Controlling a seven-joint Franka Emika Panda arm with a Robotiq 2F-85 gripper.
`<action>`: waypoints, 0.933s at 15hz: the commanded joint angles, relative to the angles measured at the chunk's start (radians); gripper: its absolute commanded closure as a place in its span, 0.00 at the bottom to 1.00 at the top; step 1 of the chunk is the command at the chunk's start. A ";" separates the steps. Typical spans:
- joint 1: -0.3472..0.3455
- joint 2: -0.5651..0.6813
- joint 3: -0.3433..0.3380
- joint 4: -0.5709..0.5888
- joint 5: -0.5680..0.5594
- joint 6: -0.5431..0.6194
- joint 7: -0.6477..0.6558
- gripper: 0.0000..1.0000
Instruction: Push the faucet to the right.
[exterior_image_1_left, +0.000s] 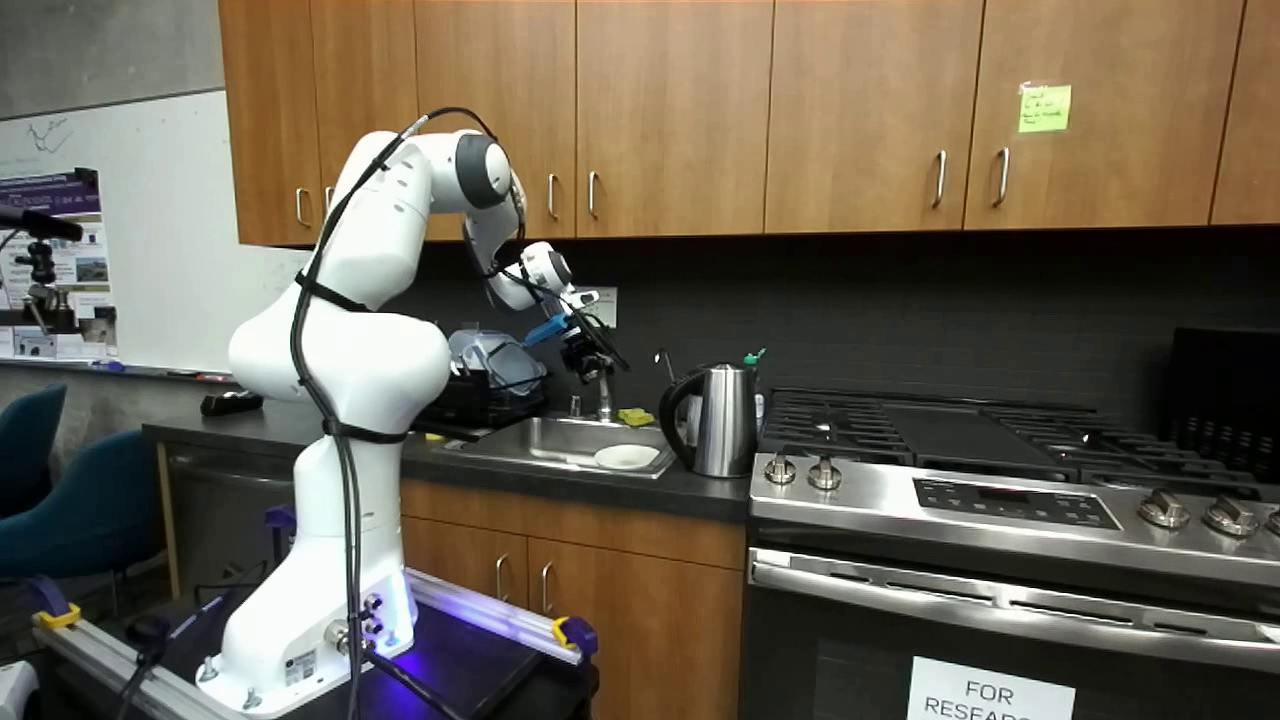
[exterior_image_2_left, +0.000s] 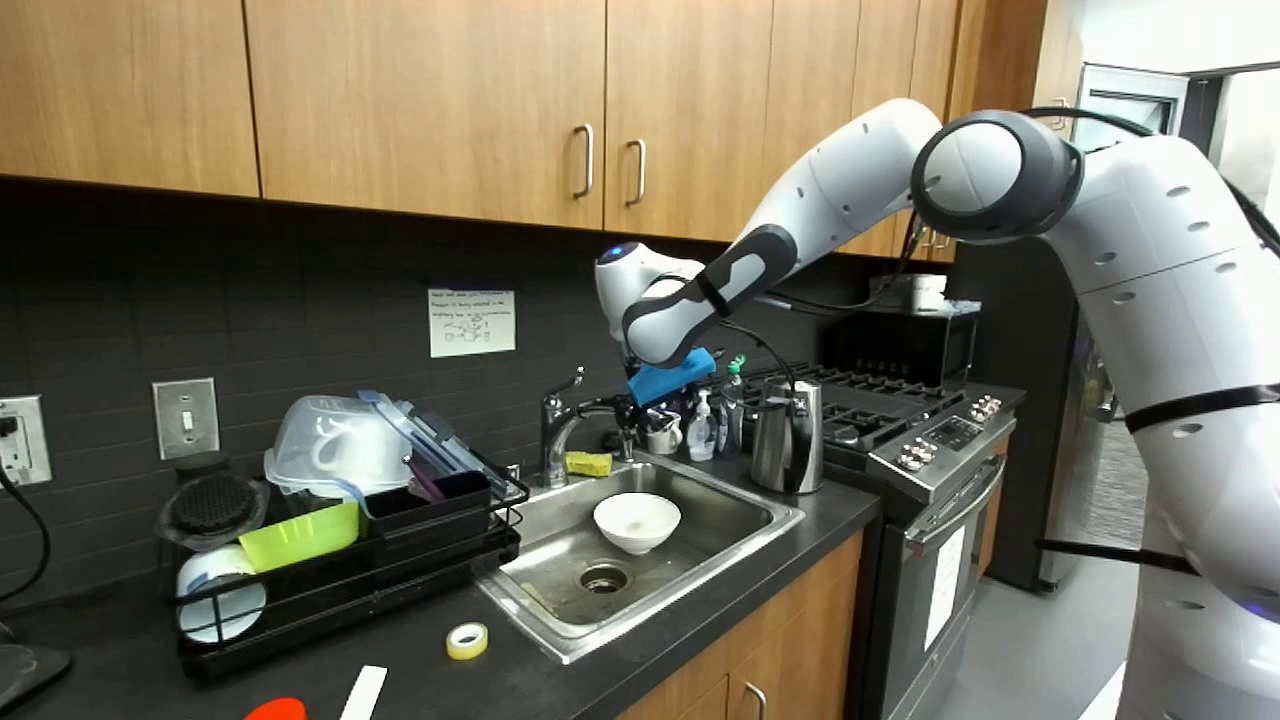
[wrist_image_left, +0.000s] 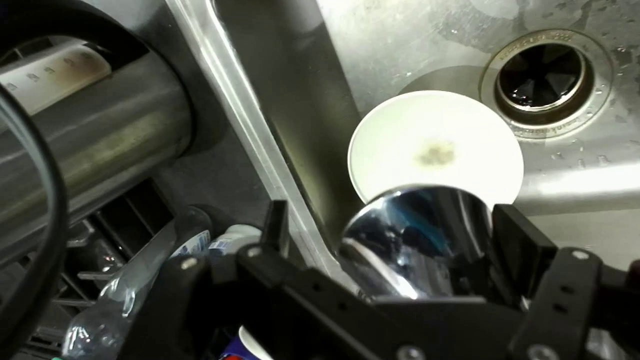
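Hand (wrist_image_left: 392, 227) gaping, 2 fingers (wrist_image_left: 525, 250) flanking faucet (wrist_image_left: 417, 240).

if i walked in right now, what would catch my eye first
Probably the large white jointed robot arm, arched toward the stainless-steel sink. In the wrist view, the spout of the slender silvery metal faucet shows between the spread jaws of the black gripper. Inside the sink sits a round white bowl.

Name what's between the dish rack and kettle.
Mainly the sink, with a white bowl inside and the faucet at its back; both exterior views show this.
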 joint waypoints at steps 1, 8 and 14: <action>-0.013 -0.032 -0.024 -0.015 -0.044 -0.029 0.023 0.00; -0.037 -0.040 -0.036 -0.023 -0.049 -0.051 0.024 0.00; -0.046 -0.056 -0.035 -0.037 -0.051 -0.065 0.034 0.00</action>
